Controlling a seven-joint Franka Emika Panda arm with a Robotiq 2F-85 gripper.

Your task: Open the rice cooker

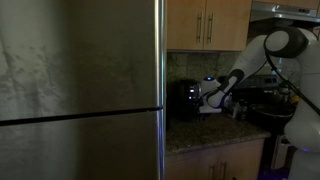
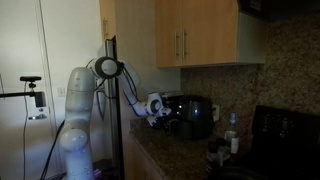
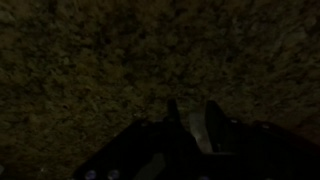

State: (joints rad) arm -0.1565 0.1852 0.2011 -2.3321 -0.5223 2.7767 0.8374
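Note:
The rice cooker (image 1: 185,100) is a small glossy black box with a rounded top, standing on the granite counter against the backsplash; it also shows in an exterior view (image 2: 194,116). Its lid looks down. My gripper (image 1: 211,97) hangs just beside the cooker at about the height of its lower half, also seen in an exterior view (image 2: 156,108). In the dark wrist view the two fingers (image 3: 192,118) stand close together with only a narrow gap and most likely hold something thin. Behind them is speckled granite. The cooker does not show clearly in the wrist view.
A tall steel fridge (image 1: 80,90) fills one side next to the cooker. Wooden cabinets (image 2: 205,35) hang above the counter. Dark bottles and jars (image 2: 225,150) stand on the counter (image 1: 215,132), with a black stove (image 2: 285,140) beyond.

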